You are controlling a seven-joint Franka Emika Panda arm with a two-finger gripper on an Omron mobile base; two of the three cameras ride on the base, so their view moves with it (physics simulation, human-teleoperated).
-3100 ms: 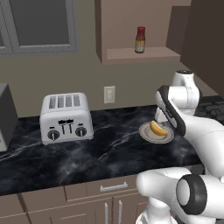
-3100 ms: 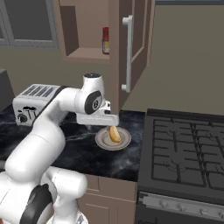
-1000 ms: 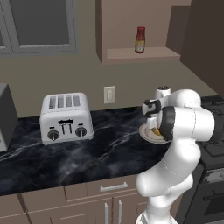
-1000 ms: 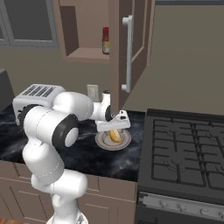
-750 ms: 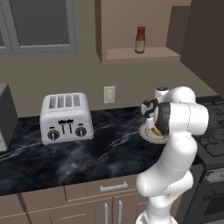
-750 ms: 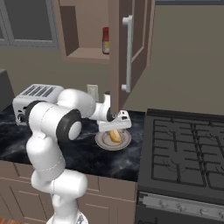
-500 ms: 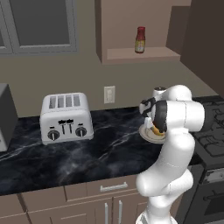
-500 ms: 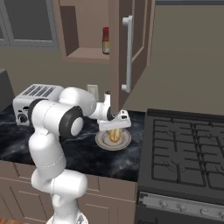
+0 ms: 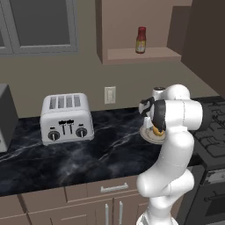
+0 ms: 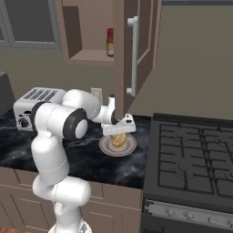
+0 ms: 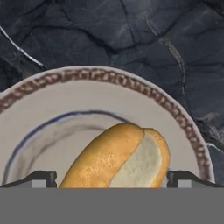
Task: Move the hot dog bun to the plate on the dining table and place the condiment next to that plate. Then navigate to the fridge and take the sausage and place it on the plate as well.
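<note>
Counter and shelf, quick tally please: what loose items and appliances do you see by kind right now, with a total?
Hot dog bun: 1, lying on the plate
Plate: 1, on the dark counter
Condiment bottle: 1, on the open cabinet shelf
Toaster: 1, on the counter
Total: 4

Golden split hot dog bun lying on patterned plate; red condiment bottle upright on shelf
</note>
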